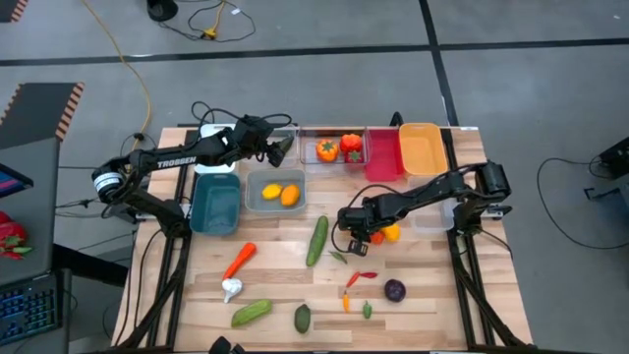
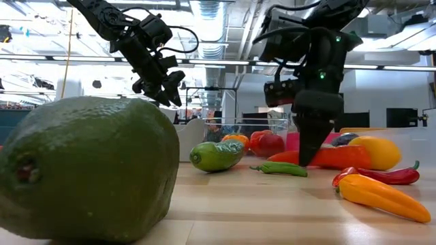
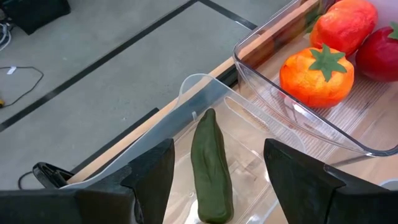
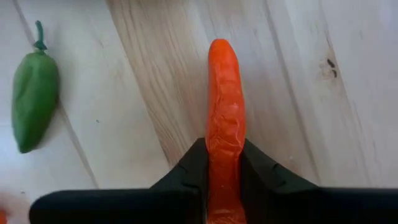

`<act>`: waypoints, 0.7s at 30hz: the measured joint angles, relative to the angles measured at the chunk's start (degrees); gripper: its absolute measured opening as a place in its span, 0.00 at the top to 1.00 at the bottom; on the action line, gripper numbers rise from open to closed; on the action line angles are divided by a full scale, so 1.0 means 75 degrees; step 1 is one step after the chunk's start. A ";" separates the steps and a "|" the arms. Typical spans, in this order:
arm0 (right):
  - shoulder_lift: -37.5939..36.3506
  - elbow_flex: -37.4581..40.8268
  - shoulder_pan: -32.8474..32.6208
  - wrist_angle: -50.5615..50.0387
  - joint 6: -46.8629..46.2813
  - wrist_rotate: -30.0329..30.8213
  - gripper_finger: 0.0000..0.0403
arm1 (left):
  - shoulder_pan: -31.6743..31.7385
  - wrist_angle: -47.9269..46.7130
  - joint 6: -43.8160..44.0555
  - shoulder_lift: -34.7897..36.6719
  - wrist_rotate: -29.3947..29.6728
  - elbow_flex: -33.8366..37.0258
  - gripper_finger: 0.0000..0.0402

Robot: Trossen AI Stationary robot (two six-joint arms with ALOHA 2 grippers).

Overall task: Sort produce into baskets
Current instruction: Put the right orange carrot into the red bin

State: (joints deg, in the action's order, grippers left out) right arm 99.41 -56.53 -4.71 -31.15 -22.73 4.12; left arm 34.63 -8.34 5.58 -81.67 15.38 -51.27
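Note:
My right gripper (image 1: 360, 229) points down at the table's middle right, shut on an orange carrot (image 4: 224, 99) that lies on the wood beside a yellow lemon (image 1: 392, 233). A green chilli (image 4: 34, 102) lies close by. My left gripper (image 3: 217, 180) hangs open at the table's far edge, over a clear basket (image 3: 205, 93) with a dark green vegetable (image 3: 211, 168) lying inside; nothing is between its fingers. A second clear basket (image 3: 292, 118) next to it holds orange and red peppers (image 3: 317, 71). My right gripper pinches the orange carrot between its two fingers (image 4: 186, 171) on the carrot's two long sides, toward one end (image 4: 224, 155). The fingers come from above, pointing steeply down, across the carrot. The carrot lies flat on the table (image 2: 337, 158).
Teal (image 1: 214, 202), grey-blue (image 1: 257, 202), red (image 1: 383, 157) and orange (image 1: 425, 147) baskets stand along the far half. Loose on the near half are a cucumber (image 1: 316, 241), another carrot (image 1: 239, 261), garlic (image 1: 232, 289), a red chilli (image 1: 362, 278) and a purple ball (image 1: 394, 290).

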 joint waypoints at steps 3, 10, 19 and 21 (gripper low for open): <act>-0.0318 0.0000 0.0025 0.0004 0.0103 0.0003 0.79 | 0.0000 0.0001 0.0000 0.0000 -0.0002 0.0000 0.41; -0.1484 -0.0003 0.0437 -0.0184 0.0128 0.0022 0.74 | 0.0000 0.0000 0.0000 0.0000 -0.0001 0.0000 0.41; -0.2877 -0.0006 0.1834 -0.0247 0.1157 0.1226 0.74 | -0.0003 0.0020 -0.0028 0.0000 -0.0186 0.0000 0.41; -0.3053 -0.0008 0.2253 -0.0248 0.1336 0.1606 0.73 | -0.0005 0.0041 -0.0109 0.0000 -0.0281 0.0000 0.41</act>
State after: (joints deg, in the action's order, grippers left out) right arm 76.51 -56.59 12.19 -33.01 -12.71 16.16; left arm 34.60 -8.03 4.76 -81.67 13.28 -51.27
